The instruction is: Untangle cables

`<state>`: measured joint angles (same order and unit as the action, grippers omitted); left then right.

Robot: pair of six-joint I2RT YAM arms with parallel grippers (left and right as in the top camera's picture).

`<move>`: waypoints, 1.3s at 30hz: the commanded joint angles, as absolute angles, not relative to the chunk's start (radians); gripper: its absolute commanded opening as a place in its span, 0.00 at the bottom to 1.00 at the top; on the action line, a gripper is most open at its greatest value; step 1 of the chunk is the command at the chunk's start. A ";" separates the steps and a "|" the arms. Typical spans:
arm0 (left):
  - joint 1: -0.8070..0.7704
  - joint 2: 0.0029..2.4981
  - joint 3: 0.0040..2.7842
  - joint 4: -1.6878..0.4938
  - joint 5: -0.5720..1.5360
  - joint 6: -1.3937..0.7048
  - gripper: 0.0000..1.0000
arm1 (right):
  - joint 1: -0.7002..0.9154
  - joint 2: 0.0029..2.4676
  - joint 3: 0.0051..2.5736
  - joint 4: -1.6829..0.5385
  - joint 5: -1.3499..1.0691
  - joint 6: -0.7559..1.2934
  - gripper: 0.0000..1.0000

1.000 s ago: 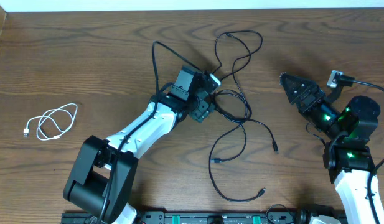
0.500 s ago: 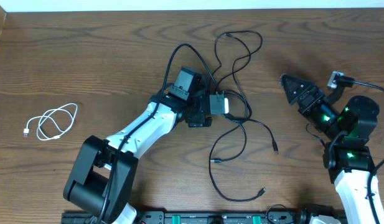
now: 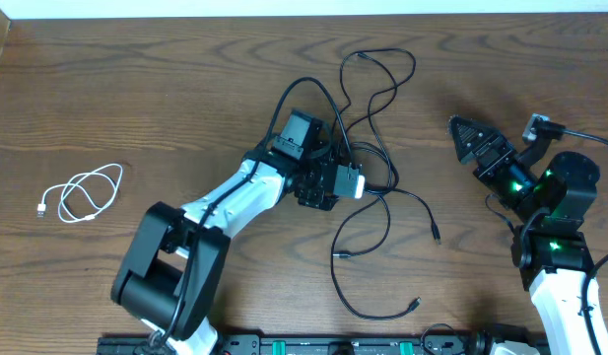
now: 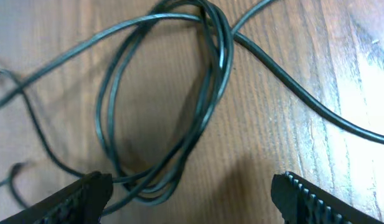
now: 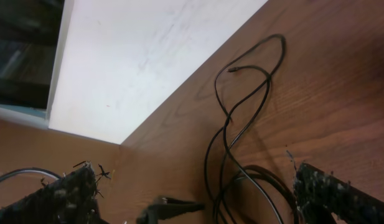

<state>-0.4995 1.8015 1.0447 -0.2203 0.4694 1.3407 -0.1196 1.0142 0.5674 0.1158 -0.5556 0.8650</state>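
Your left fingers stand wide apart and empty, straddling the looped knot of black cables in the middle of the counter. Your right fingers gape too, holding nothing, off to the side. The cords look light, limp and slick, so pinch a single strand beside the crossing. One white cable lies coiled well apart. Of the black ones I count at least two.

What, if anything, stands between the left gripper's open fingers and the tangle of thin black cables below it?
Nothing visible does. The left gripper hangs open above the looped thin black cables, which lie on the brown wooden table, with no other object between them.
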 commanded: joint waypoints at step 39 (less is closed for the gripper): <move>-0.542 1.686 1.052 -0.060 0.331 0.997 0.07 | -0.123 1.008 0.576 0.222 -0.727 0.900 0.89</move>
<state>-0.5251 1.8553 1.0428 -0.0845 0.3698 1.2125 -0.1196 1.0142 0.5674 0.1997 -0.6369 0.8761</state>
